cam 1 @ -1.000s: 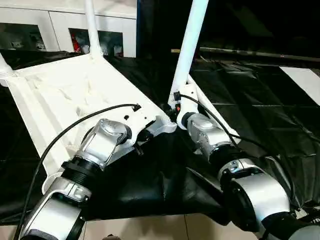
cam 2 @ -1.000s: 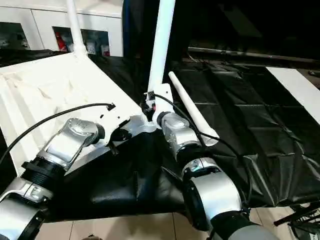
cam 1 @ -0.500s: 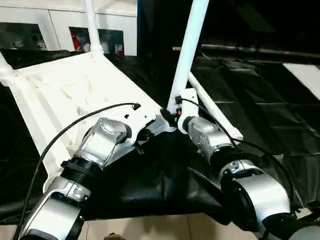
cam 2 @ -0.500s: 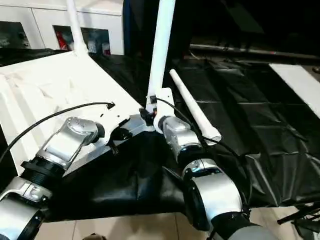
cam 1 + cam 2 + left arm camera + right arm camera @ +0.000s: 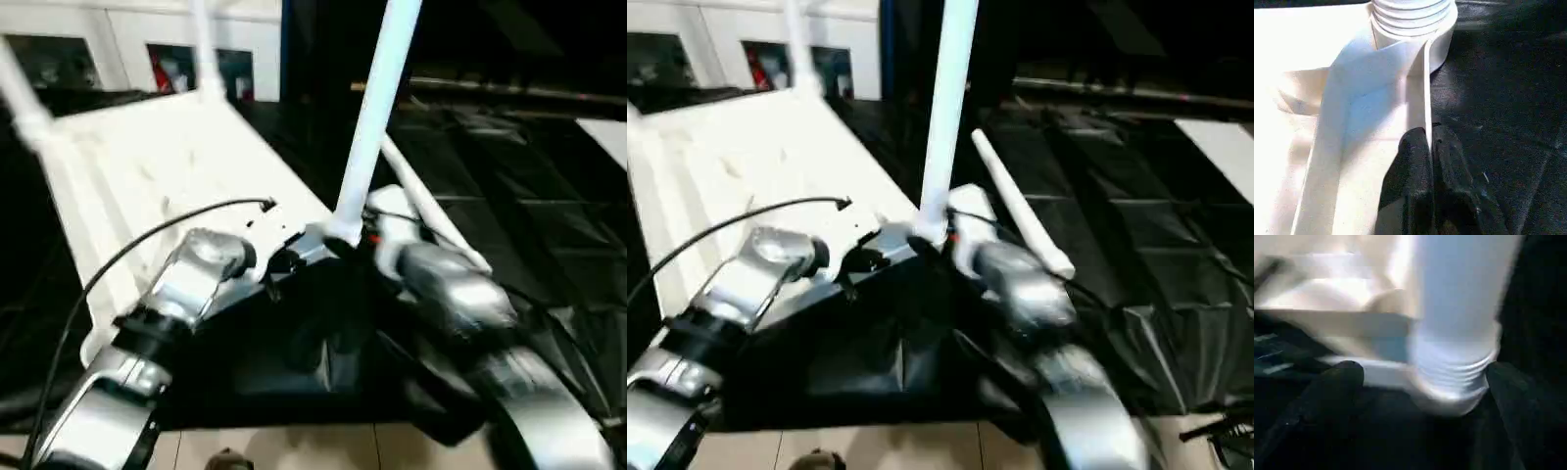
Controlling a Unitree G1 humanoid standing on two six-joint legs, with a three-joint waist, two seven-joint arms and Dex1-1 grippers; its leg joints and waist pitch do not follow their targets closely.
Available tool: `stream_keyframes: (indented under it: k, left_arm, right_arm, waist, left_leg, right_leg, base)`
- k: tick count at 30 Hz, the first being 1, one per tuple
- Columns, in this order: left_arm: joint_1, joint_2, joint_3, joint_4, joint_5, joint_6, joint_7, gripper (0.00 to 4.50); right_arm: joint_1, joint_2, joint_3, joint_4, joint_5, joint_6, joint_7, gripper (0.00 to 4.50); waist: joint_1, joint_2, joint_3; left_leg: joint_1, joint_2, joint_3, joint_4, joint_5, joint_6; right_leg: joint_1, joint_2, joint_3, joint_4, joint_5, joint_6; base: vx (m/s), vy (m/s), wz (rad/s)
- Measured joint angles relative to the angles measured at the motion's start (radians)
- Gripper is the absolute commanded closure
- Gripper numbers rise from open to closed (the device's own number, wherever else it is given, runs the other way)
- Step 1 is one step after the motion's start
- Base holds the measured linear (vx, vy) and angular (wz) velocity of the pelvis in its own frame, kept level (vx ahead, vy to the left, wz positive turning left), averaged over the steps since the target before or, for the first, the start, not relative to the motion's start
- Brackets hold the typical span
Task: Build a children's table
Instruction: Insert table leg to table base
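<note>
- The tabletop [image 5: 147,166] lies upside down on a black sheet [image 5: 529,186], its ribbed underside facing up.
- Its long rim runs from the far-right corner toward the near corner, where both silver forearms meet.
- The left gripper [image 5: 1431,147] is clenched on the tabletop's thin side rim: in the left wrist view one black finger presses each face of the rim, a little below the corner socket [image 5: 1413,22].
- A leg [image 5: 372,117] stands upright in that near corner socket, its ribbed, threaded end seated at the rim.
- The right gripper [image 5: 1420,382] sits around the foot of this leg: in the right wrist view one dark finger [image 5: 1334,382] shows on one side of the threaded end and a second dark shape on the other. The fingers are opening and stand clear of the leg.
- Two more legs rise from the far corners: one at the far-left corner [image 5: 24,93], one at the far-right corner [image 5: 206,49].
- A fourth leg [image 5: 1019,206] lies loose on the black sheet, just beside the right forearm.
- A white cabinet [image 5: 127,44] with dark glass doors stands behind the tabletop.
- No lettering or brand mark can be read anywhere.
</note>
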Motion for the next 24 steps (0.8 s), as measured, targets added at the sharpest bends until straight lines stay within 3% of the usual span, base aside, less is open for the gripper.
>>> stream_keyframes:
  k: [3,9,15,19,20,21,22,24]
  left_arm:
    - [0.016,0.005,0.009,-0.006,-0.006,-0.018,0.020,4.50]
    - [0.054,-0.031,0.069,-0.009,-0.013,-0.043,0.141,4.50]
    - [0.123,-0.048,0.148,-0.092,-0.022,-0.034,0.233,4.50]
    - [0.144,-0.050,0.164,-0.128,-0.029,-0.014,0.270,4.50]
    - [0.144,-0.051,0.164,-0.130,-0.029,-0.014,0.278,4.50]
    - [0.144,-0.053,0.163,-0.135,-0.029,-0.014,0.280,4.50]
    - [0.144,-0.056,0.162,-0.138,-0.029,-0.014,0.279,4.50]
    - [0.146,-0.062,0.160,-0.140,-0.030,-0.008,0.278,4.50]
  right_arm:
    - [0.078,-0.039,0.001,-0.168,0.012,0.045,0.004,0.04]
    - [0.209,-0.011,-0.079,-0.404,0.047,0.168,-0.100,0.04]
    - [0.258,0.048,-0.166,-0.416,-0.002,0.101,-0.298,0.04]
    - [0.265,0.051,-0.150,-0.408,-0.014,0.095,-0.318,0.04]
    - [0.266,0.053,-0.142,-0.408,-0.014,0.094,-0.319,0.04]
    - [0.269,0.056,-0.138,-0.409,-0.014,0.094,-0.320,0.04]
    - [0.270,0.058,-0.133,-0.408,-0.014,0.095,-0.320,0.04]
    - [0.269,0.072,-0.117,-0.408,-0.010,0.095,-0.315,0.04]
  waist:
    - [-0.005,0.003,0.002]
    - [-0.026,0.007,0.004]
    - [-0.042,0.008,0.004]
    - [-0.037,0.008,0.005]
    - [-0.039,0.009,0.005]
    - [-0.046,0.014,0.004]
    - [-0.048,0.019,0.006]
    - [-0.050,0.030,0.013]
  left_leg:
    - [0.001,0.000,0.000,-0.001,-0.002,-0.006]
    - [0.003,0.000,0.000,0.000,-0.001,-0.008]
    - [-0.001,-0.001,0.000,0.000,-0.001,-0.007]
    - [-0.001,-0.001,0.000,0.000,0.000,-0.001]
    - [-0.011,-0.005,-0.009,0.000,0.000,0.001]
    - [-0.016,-0.007,-0.027,0.004,0.001,0.003]
    - [-0.020,-0.007,-0.039,0.006,0.002,0.005]
    - [-0.020,-0.008,-0.060,0.008,0.000,0.008]
  right_leg:
    - [0.000,0.000,0.000,0.000,0.001,-0.001]
    - [-0.001,0.001,0.003,0.001,0.007,-0.002]
    - [-0.012,0.003,0.010,0.001,0.009,-0.002]
    - [-0.014,0.004,0.013,0.001,0.009,-0.002]
    - [-0.012,0.002,0.004,0.000,0.009,-0.002]
    - [-0.006,-0.001,-0.015,-0.007,0.009,-0.002]
    - [0.004,-0.002,-0.030,-0.017,0.010,-0.002]
    - [0.039,-0.005,-0.068,-0.041,0.009,-0.002]
  base:
    - [0.000,0.000,0.00]
    - [0.000,0.000,0.00]
    - [0.000,0.000,0.00]
    - [0.000,0.000,0.00]
    - [0.000,0.000,0.00]
    - [0.006,-0.005,0.23]
    - [0.012,0.002,0.42]
    - [0.016,0.006,0.41]
